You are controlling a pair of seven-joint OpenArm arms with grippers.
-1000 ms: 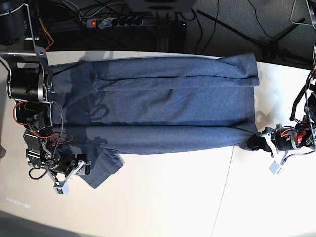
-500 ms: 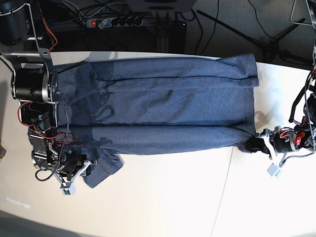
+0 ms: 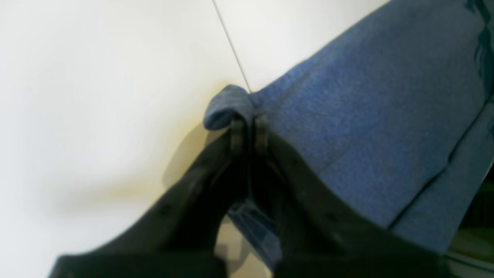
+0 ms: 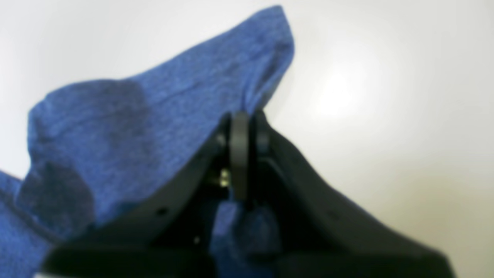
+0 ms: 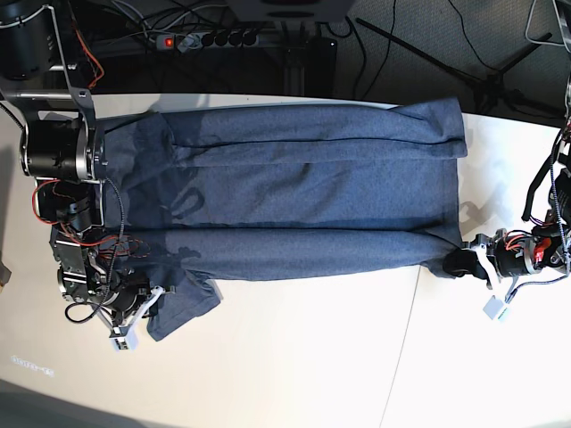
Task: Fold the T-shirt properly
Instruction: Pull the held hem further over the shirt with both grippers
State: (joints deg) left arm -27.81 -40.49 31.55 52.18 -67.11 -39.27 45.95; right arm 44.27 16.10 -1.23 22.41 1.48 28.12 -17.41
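The blue-grey T-shirt [image 5: 303, 192] lies stretched across the white table [image 5: 285, 357], plain side up, its long edges folded inward. My left gripper [image 5: 457, 260] at the base view's right is shut on the shirt's near hem corner [image 3: 227, 108]. My right gripper [image 5: 161, 308] at the base view's left is shut on the near sleeve [image 5: 183, 308], and the wrist view shows that cloth [image 4: 162, 116] pinched between the jaws and bunched up. The right grip sits low, close to the table; the left is held higher. No lettering shows.
A seam [image 5: 403, 348] runs across the table between its two panels. A power strip [image 5: 210, 39], cables and a tripod leg [image 5: 428, 58] lie on the dark floor behind the table's far edge. The right arm's motor housing [image 5: 58, 152] stands over the shirt's left end.
My right gripper has closed on the sleeve. My left gripper has hardly moved.
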